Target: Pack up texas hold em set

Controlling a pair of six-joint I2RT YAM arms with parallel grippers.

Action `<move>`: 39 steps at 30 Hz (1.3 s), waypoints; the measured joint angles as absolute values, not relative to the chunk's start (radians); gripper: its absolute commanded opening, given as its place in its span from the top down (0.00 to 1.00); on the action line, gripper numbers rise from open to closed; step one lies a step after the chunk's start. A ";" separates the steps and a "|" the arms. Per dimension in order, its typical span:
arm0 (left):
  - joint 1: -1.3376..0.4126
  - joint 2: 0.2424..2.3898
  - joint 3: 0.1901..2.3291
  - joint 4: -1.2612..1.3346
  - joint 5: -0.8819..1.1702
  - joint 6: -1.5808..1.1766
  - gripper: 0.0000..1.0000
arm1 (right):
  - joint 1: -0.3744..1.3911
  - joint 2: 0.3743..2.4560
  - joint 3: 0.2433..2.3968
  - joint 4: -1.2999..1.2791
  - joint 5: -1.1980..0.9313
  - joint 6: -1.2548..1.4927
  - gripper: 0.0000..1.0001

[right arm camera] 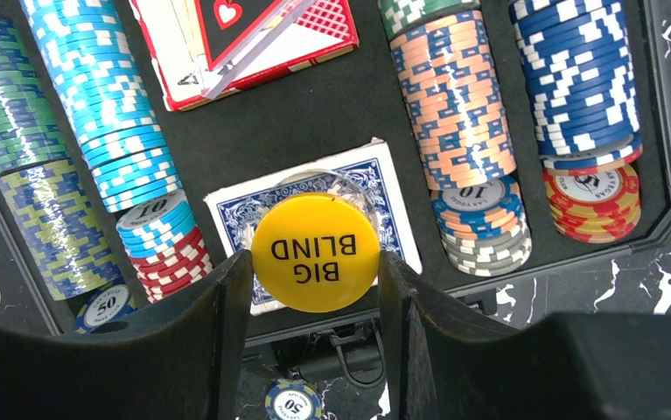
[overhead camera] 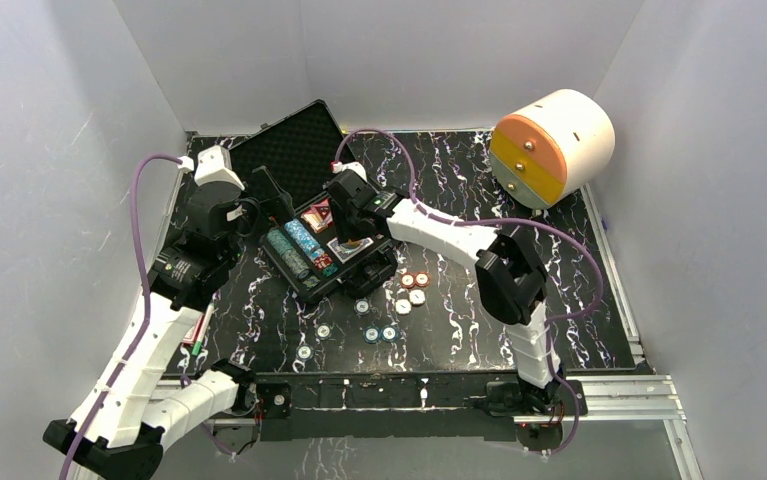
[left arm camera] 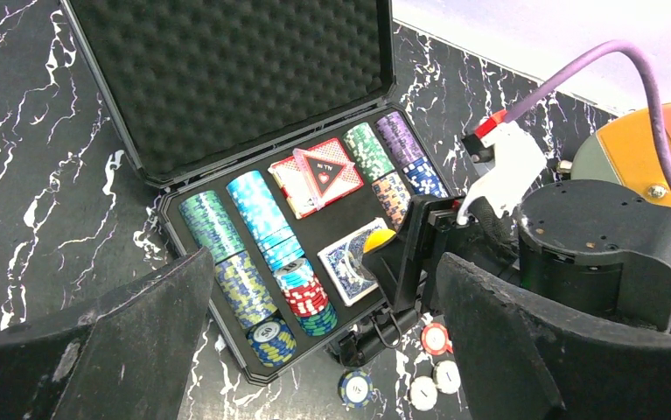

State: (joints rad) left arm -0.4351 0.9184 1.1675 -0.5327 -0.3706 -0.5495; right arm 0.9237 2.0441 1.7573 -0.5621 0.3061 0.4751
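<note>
The black case (overhead camera: 294, 150) lies open, its foam lid (left arm camera: 244, 79) tilted back. Its tray (right arm camera: 314, 122) holds rows of poker chips (right arm camera: 463, 105), a red card deck (right arm camera: 244, 44) and a blue card deck (right arm camera: 380, 179). My right gripper (right arm camera: 314, 262) is shut on the yellow "BIG BLIND" button (right arm camera: 316, 241) just above the blue deck, near the case's front edge; it also shows in the top view (overhead camera: 351, 228). My left gripper (left arm camera: 323, 350) is open and empty above the case's left side (overhead camera: 267, 195). Several loose chips (overhead camera: 414, 290) lie on the table in front of the case.
A big white cylinder with orange-yellow drawers (overhead camera: 554, 145) lies at the back right. A small red and green item (overhead camera: 197, 330) lies by the left arm. White walls close in the table on three sides. A metal rail (overhead camera: 609, 395) runs along the front edge.
</note>
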 measured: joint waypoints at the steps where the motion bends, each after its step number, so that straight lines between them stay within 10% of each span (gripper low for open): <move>1: -0.435 0.918 1.168 -0.533 -0.371 -0.550 0.02 | 0.925 2.051 1.768 -0.566 0.304 0.474 0.47; 14: -0.435 0.918 1.168 -0.533 -0.377 -0.541 0.02 | 0.925 2.110 1.835 -0.616 0.289 0.468 0.24; 25: -0.435 0.918 1.168 -0.533 -0.377 -0.538 0.02 | 0.923 2.083 1.835 -0.633 0.305 0.480 0.27; 39: -0.435 0.903 1.168 -0.533 -0.374 -0.543 0.02 | 0.616 1.567 1.280 -0.614 0.495 0.693 0.17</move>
State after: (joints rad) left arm -0.4351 0.9028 1.1675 -0.5331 -0.3744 -0.5430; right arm 0.6155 1.5669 1.2804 -0.6140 0.4953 0.6930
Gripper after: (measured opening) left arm 0.983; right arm 0.793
